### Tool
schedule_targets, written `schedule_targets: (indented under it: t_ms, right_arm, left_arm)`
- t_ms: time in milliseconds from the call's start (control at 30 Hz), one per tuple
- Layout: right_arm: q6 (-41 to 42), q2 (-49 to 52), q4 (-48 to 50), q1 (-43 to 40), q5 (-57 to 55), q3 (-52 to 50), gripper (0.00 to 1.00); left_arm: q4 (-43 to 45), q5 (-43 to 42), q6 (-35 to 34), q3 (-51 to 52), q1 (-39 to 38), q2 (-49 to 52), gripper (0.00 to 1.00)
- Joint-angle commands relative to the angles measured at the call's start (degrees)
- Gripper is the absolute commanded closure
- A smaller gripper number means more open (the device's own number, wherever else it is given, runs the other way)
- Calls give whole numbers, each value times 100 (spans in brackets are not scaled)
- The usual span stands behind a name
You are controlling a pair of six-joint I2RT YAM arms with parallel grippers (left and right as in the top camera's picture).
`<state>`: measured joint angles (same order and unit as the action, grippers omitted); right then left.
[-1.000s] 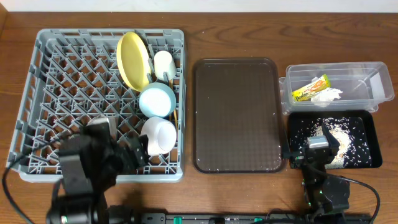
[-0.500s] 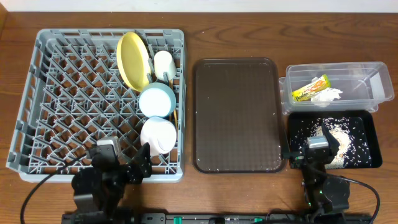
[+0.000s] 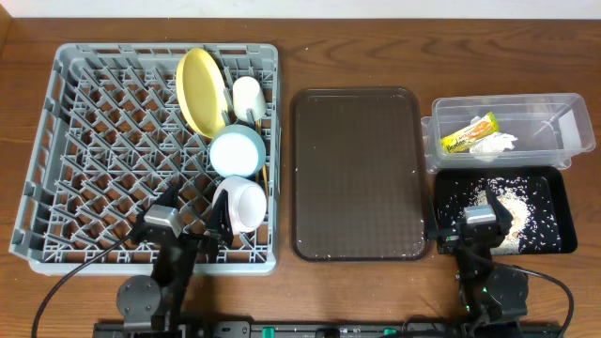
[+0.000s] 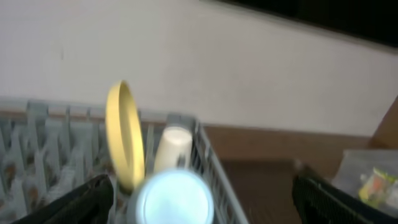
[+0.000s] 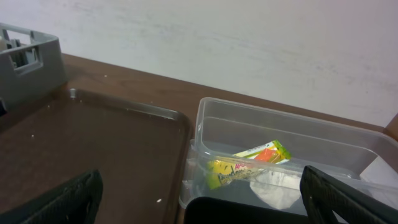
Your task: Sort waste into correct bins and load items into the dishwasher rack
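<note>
The grey dishwasher rack (image 3: pixel 103 141) holds a yellow plate (image 3: pixel 201 89) on edge, a white cup (image 3: pixel 247 96), a light blue bowl (image 3: pixel 237 150) and a white bowl (image 3: pixel 242 202); a thin chopstick (image 3: pixel 266 173) shows by its right wall. My left gripper (image 3: pixel 188 228) is open and empty at the rack's front edge, near the white bowl. In the left wrist view its fingers (image 4: pixel 208 202) flank a blurred pale bowl (image 4: pixel 174 199), with the plate (image 4: pixel 124 134) and cup (image 4: pixel 172 146) behind. The clear tub (image 3: pixel 549 127) holds the wrapper (image 3: pixel 468 133) and tissue (image 3: pixel 498 143). The black tray (image 3: pixel 554 188) holds crumbs (image 3: pixel 512 207). My right gripper (image 3: pixel 479 228) is open and empty at its front.
A large brown serving tray (image 3: pixel 357 174) lies between the rack and the bins, with a few specks on it. In the right wrist view (image 5: pixel 214 205) the tub (image 5: pixel 292 134), wrapper (image 5: pixel 249 162) and brown tray (image 5: pixel 99 149) lie ahead.
My left arm has turned and moved slightly forward at the rack's front edge, leaving the rack's front left uncovered. The right arm has not moved.
</note>
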<state>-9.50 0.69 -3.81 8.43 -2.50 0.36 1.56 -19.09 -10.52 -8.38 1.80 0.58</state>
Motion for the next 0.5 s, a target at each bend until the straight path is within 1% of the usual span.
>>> schedule_targets:
  t_ms: [0, 133, 300, 467]
  right_arm:
    - [-42, -39, -26, 37, 20, -7, 1]
    - [-42, -39, -26, 37, 20, -7, 1]
    - [-42, -39, -26, 37, 22, -7, 1]
    - [-42, -39, -26, 37, 20, -7, 1]
  left_arm:
    - [481, 50, 35, 269, -24, -48, 7]
    - [968, 79, 33, 538, -24, -48, 7]
    - [1130, 83, 35, 820, -24, -48, 7]
    - [599, 345, 59, 815, -28, -48, 7]
